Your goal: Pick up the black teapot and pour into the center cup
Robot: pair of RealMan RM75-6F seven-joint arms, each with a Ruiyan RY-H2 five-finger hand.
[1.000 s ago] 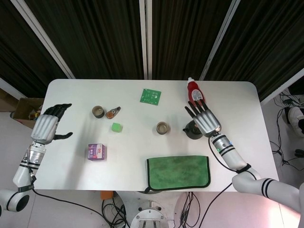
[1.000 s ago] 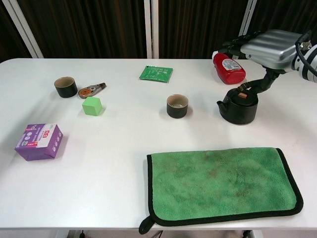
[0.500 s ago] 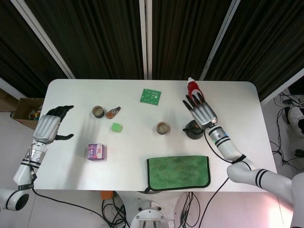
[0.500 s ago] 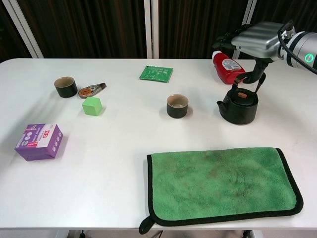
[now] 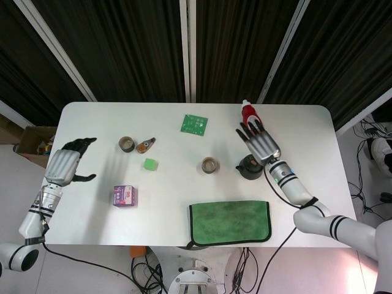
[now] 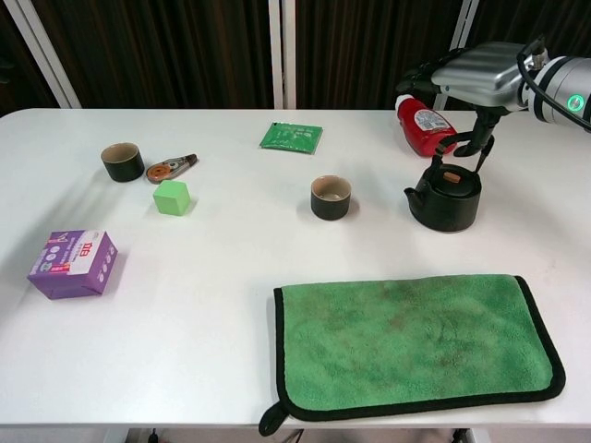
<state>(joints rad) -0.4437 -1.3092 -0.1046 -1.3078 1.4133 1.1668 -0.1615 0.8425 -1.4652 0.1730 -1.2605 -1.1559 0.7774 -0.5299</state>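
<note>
The black teapot (image 6: 445,198) stands upright on the white table, right of the center cup (image 6: 331,197), a dark cup with a tan inside. In the head view the teapot (image 5: 247,168) shows just below my right hand (image 5: 260,143) and the cup (image 5: 209,164) to its left. My right hand (image 6: 476,74) hovers flat above the teapot with its fingers spread, holding nothing. Its thumb hangs down beside the arched handle. My left hand (image 5: 65,163) floats over the table's left edge, fingers apart and empty; the chest view does not show it.
A red sauce bottle (image 6: 427,126) lies just behind the teapot. A green cloth (image 6: 416,341) covers the front right. Further left are a green packet (image 6: 291,137), a second dark cup (image 6: 122,161), a small correction tape, a green cube (image 6: 172,197) and a purple box (image 6: 73,264).
My right hand has moved slightly back over the teapot, its thumb swinging in next to the handle. The left hand has sunk slightly. The teapot has not moved.
</note>
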